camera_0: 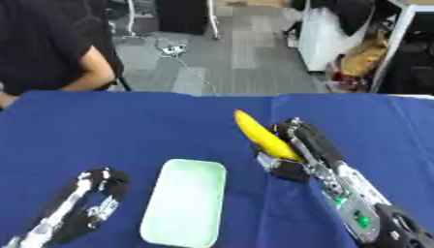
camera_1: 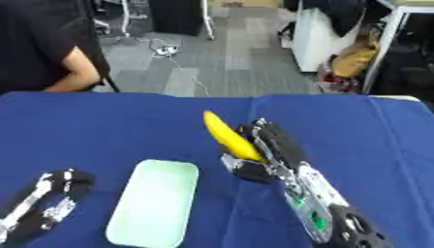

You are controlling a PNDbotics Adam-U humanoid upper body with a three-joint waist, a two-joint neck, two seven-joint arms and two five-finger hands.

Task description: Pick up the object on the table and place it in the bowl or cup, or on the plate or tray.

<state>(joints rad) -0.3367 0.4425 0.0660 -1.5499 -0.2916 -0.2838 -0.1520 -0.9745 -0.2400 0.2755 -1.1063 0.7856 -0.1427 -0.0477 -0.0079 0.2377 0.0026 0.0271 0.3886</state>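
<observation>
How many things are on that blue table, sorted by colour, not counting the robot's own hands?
Yellow: 1, the banana, held in the right hand.
Pale green: 1, the tray, with nothing on it.
Total: 2, only the tray resting on the blue tablecloth.

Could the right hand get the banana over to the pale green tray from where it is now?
Probably yes. The right hand is curled round the banana, and the tray lies just to its left with only bare blue cloth between. The left hand is held up to the tray's left, out of the path.
</observation>
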